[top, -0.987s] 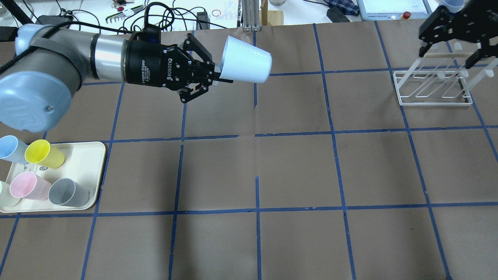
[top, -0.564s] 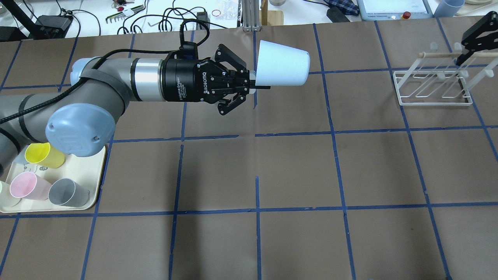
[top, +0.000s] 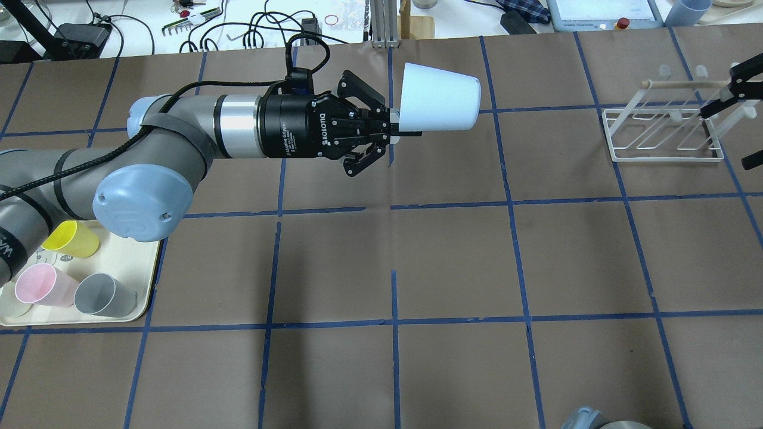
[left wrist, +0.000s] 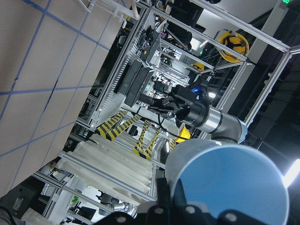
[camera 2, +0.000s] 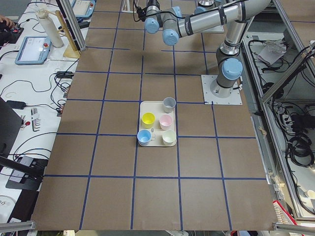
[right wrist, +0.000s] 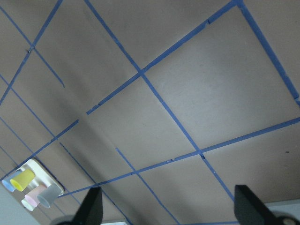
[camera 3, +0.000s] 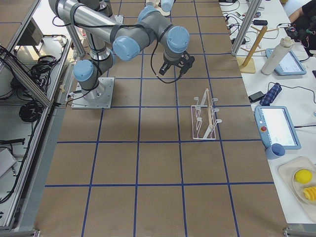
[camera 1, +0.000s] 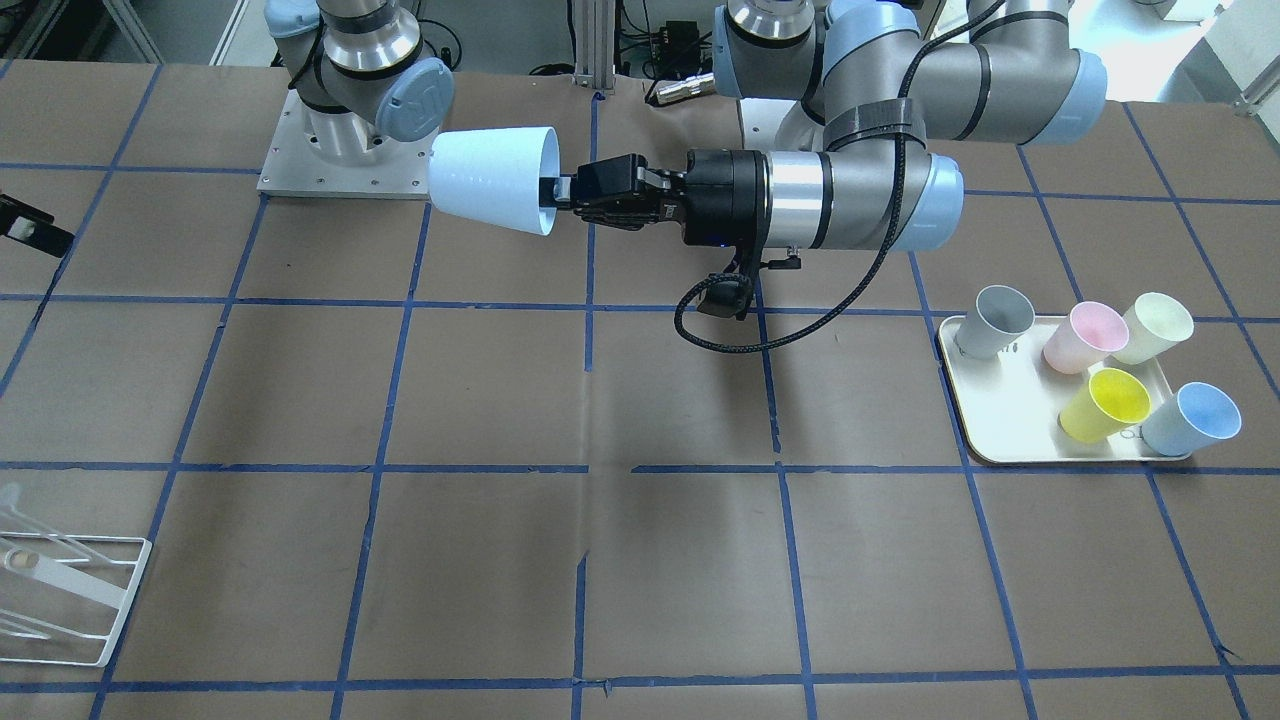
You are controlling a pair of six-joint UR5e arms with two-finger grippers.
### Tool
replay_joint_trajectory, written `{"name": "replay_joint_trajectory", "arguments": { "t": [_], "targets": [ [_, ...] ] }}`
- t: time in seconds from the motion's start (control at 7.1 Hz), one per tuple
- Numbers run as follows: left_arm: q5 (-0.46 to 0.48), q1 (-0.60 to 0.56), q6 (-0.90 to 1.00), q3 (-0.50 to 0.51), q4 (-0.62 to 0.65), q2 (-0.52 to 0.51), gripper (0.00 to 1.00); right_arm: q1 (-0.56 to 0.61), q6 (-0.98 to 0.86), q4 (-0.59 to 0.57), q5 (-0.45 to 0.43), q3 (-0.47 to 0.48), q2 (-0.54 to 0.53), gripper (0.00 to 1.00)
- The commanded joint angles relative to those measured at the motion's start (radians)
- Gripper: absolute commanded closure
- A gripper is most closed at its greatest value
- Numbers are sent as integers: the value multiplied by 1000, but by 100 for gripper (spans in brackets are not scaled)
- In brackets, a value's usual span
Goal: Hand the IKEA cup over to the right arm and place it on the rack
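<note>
The left hand (top: 390, 128) is clamped on the rim of the IKEA cup (top: 440, 98), with one finger inside the mouth and one outside. The cup is held in the air on its side, roughly level. Its mouth faces the hand and its closed base points toward the rack (top: 667, 158). It hangs well apart from the rack, on the robot's left of it, over a row of blue-taped squares nearer the robot's bases and clear of the tabletop (top: 453, 262). A black braided cable (camera 1: 720, 325) loops under the left wrist.

The rack stands on the tabletop, its thin white rods slanting up to a wooden peg.

The right hand (right wrist: 169, 208) is spread wide and grips nothing; in its wrist view the two fingertips sit far apart with only tabletop between them. In the overhead view its black fingers cross in front of the rack's right end. The right-side view shows it raised off the tabletop and not touching the rack.

At the tabletop's end farthest from the rack lies a cream tray (camera 1: 1010, 410) holding five cups that stand mouth-up. These are a grey cup (camera 1: 1000, 318), a pink cup (camera 1: 1085, 335), an off-white cup (camera 1: 1158, 325), a yellow cup (camera 1: 1105, 402) and a second pale-blue cup (camera 1: 1195, 418). The grey cup sits on the tray's side nearer the rack, and the second pale-blue cup on the side away from it.
</note>
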Motion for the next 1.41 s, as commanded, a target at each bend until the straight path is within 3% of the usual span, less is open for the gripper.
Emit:
{"name": "replay_joint_trajectory", "arguments": {
  "t": [0.0, 0.28, 0.56, 1.27],
  "targets": [
    [0, -13, 0, 1, 23, -28, 100, -21, -78, 189, 116, 2, 38, 0],
    [0, -30, -1, 1, 46, -45, 100, -22, -84, 448, 206, 6, 75, 0],
    [-3, -33, -1, 1, 48, -47, 100, -22, -58, 613, 262, 11, 87, 0],
    [-6, -34, -1, 1, 51, -47, 100, 77, 229, 641, 384, 47, 86, 0]
  ]
}}
